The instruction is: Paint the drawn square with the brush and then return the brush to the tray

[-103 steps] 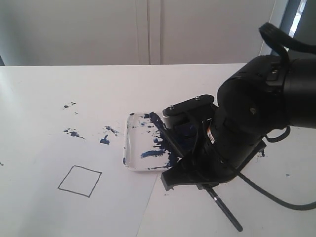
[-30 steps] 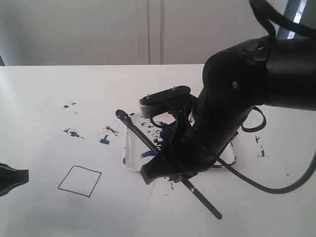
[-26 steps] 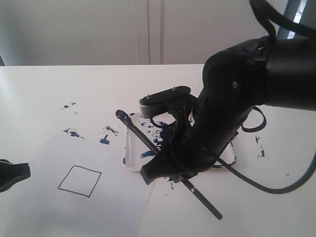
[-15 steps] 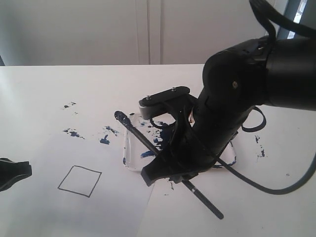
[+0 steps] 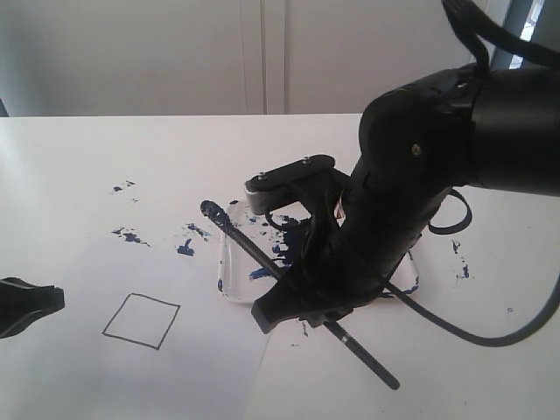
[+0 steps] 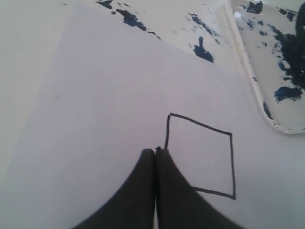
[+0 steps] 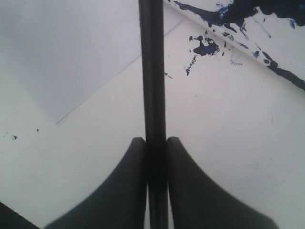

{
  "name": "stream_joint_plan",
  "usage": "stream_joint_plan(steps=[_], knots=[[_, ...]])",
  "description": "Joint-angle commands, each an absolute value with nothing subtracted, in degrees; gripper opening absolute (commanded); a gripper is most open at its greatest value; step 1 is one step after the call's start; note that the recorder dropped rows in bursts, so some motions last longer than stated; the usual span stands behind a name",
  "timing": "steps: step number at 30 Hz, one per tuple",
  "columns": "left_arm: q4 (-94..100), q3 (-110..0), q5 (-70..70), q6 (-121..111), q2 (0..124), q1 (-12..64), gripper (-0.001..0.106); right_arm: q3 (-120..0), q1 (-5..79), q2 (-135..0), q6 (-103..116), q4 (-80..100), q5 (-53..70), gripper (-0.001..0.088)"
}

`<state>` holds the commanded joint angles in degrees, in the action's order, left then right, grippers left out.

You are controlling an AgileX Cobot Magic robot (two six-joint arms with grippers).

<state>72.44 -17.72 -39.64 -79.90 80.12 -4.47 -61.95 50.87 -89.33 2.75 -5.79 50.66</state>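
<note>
Picked out at the left edge of the exterior view, and absent 3.4 s ago: the left gripper (image 5: 26, 304), pressed together with nothing between. Placed by the left wrist view right at 1 corner of the drawn square (image 5: 141, 320), low in the lower left. Found that square bare white inside, so no painting begun.

Further right, noted loose blue paint specks (image 5: 185, 248) left of centre. Then the brush (image 5: 249, 249), moved left since 3.4 s ago and nudged a touch leftward within the last second, with the loaded tip raised left of centre and the handle end low at lower right. Confirmed the right gripper (image 7: 156, 140) clamped on the handle. Found the tray (image 5: 225, 262) at centre, mostly hidden under the dark arm.

Judged the loading done and the carry toward the square just starting. Took the left gripper as there to steady the sheet, though this is only a guess.

Worked on a white table (image 5: 490, 376), with white paper (image 5: 87, 376) across the lower left. Backed along the top by pale cabinet doors (image 5: 262, 52).
</note>
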Motion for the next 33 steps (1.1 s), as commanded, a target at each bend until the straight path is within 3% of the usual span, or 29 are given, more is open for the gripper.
stream_joint_plan(steps=[8, 19, 27, 33], knots=[[70.6, -17.7, -33.7, -80.3, 80.1, -4.5, 0.074, -62.0, 51.6, -89.3, 1.4, -5.1, 51.5, 0.0000], [77.3, -17.7, -42.9, -74.5, 80.1, -4.5, 0.075, -62.0, 53.9, -89.3, 1.4, -3.9, 51.7, 0.0000], [79.1, -17.8, -30.9, -75.3, 80.1, -3.6, 0.075, -62.2, 54.1, -89.3, 1.4, -4.0, 51.6, 0.0000], [80.0, -19.5, -19.3, -78.5, 80.4, 4.4, 0.075, -62.2, 54.2, -89.6, 1.2, -4.0, 52.3, 0.0000]])
